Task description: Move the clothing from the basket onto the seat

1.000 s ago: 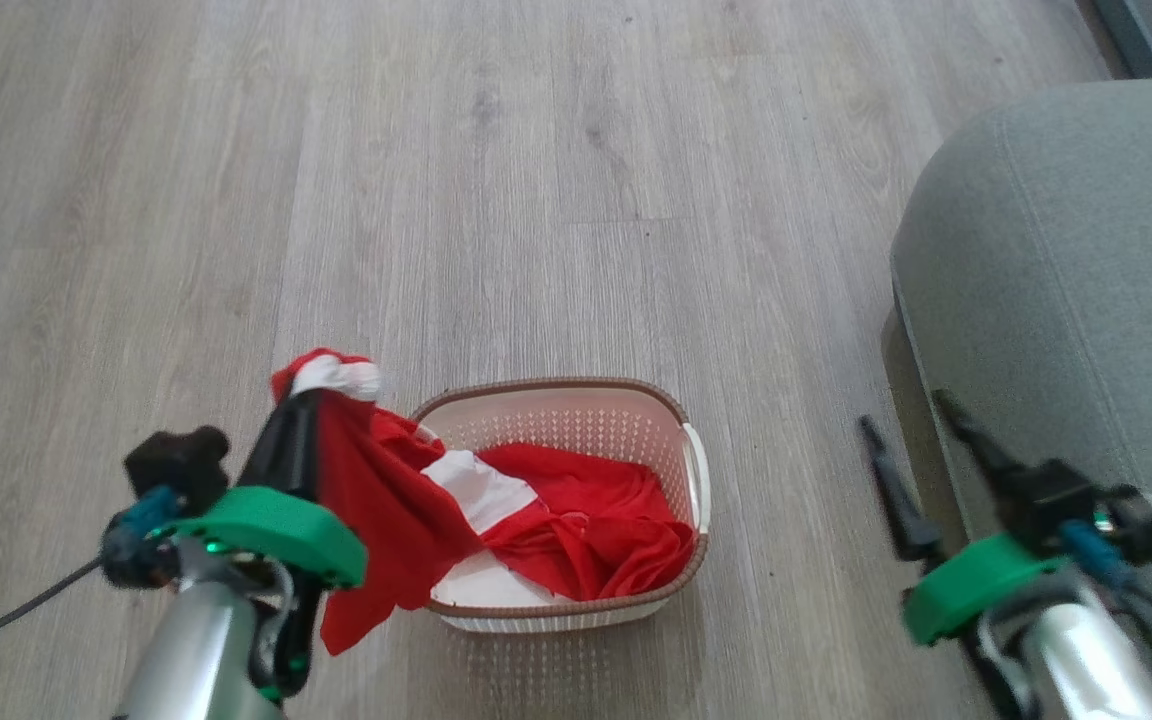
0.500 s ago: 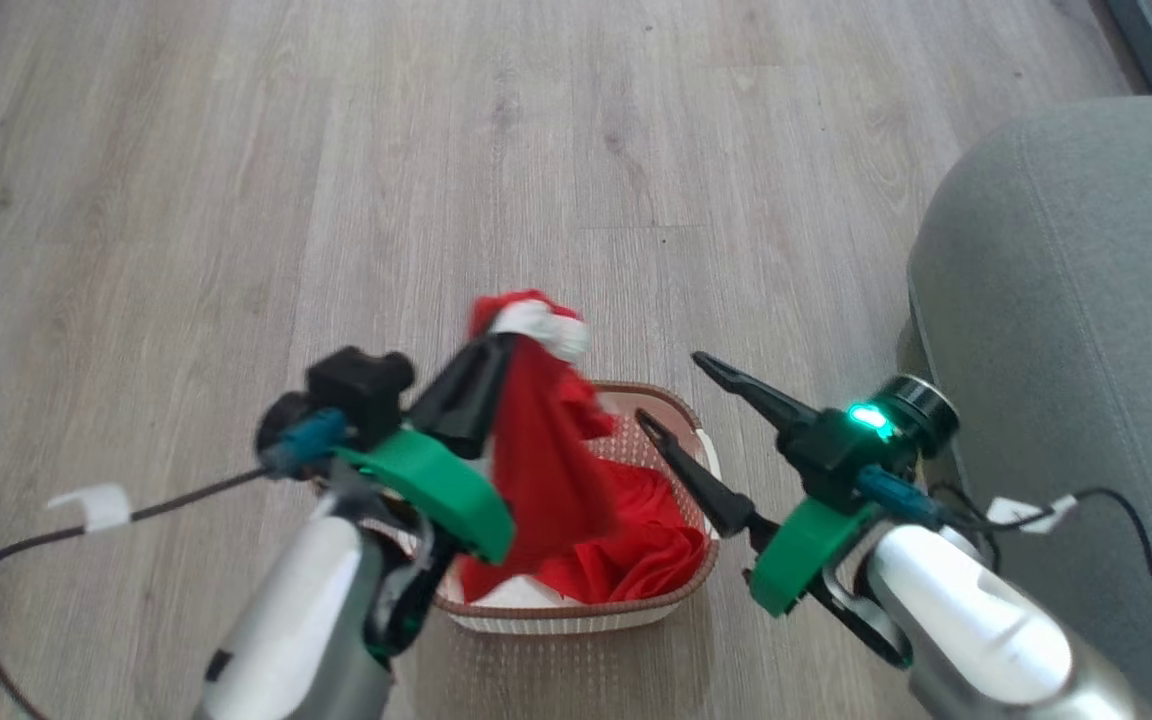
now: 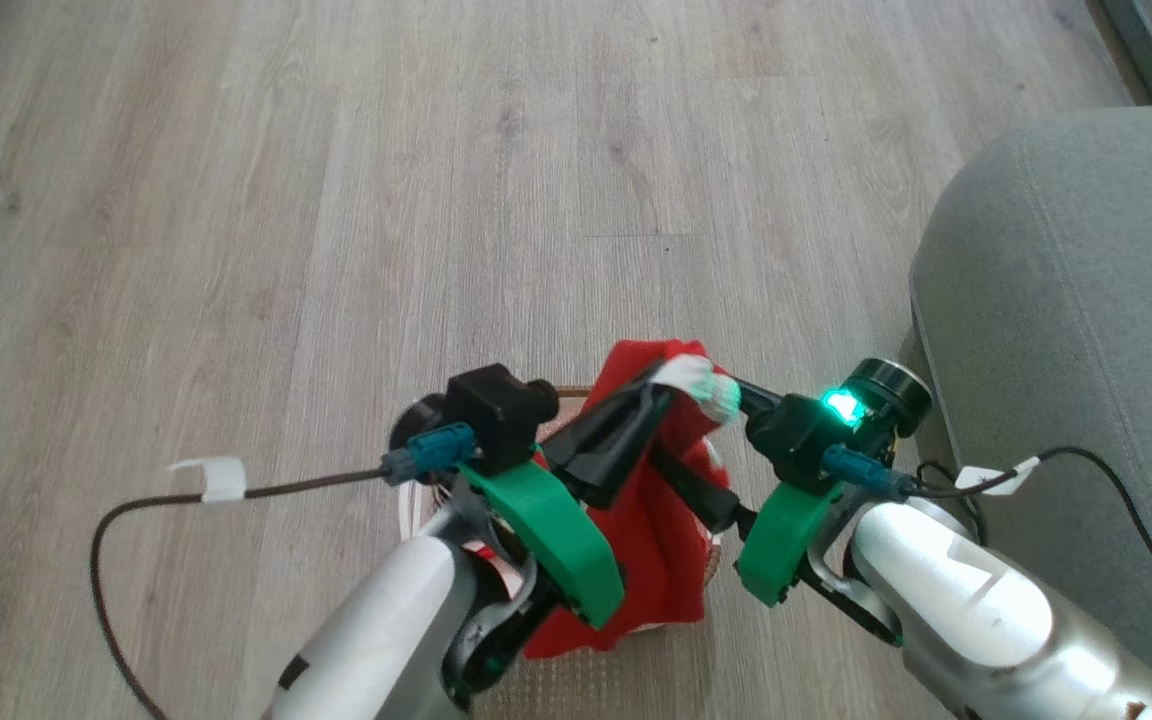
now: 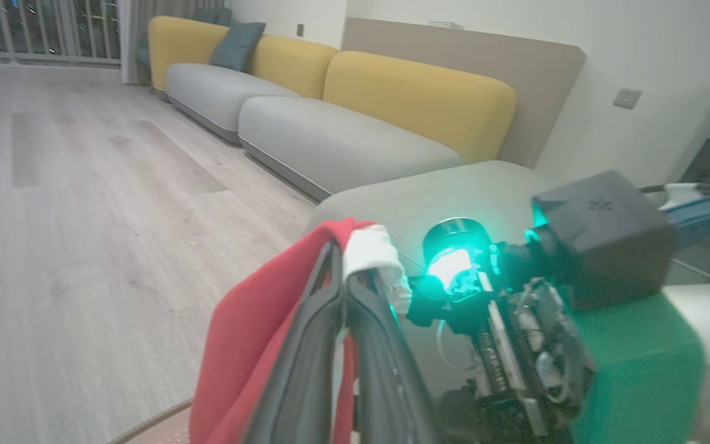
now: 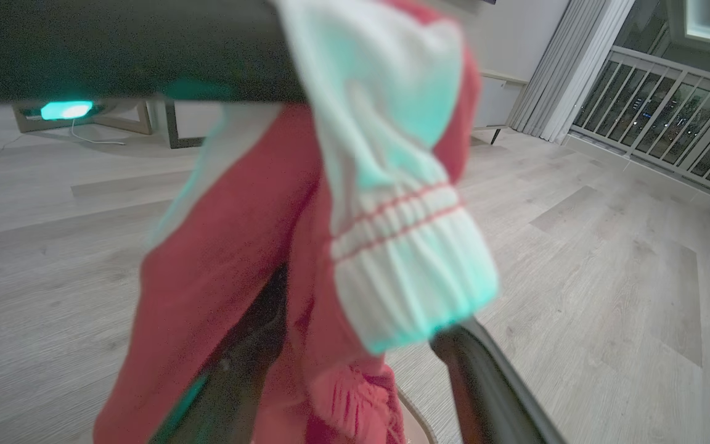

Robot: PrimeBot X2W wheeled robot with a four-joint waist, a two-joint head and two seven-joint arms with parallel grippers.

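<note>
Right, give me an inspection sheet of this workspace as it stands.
Surface: pale wood-plank floor.
Job's things: red clothing with a white cuff hangs from the left gripper above the basket, which is mostly hidden; grey-green seat at the right, no clothing seen on it.
Clutter: nothing seen.
Grippers: left gripper shut on the clothing near the cuff; right gripper open, one finger either side of the hanging fabric.
Cables: left-wrist cable with a white tag trails over the floor; right-wrist cable passes before the seat.
Surroundings: yellow-and-grey sofa, curtains, balcony railing.
</note>
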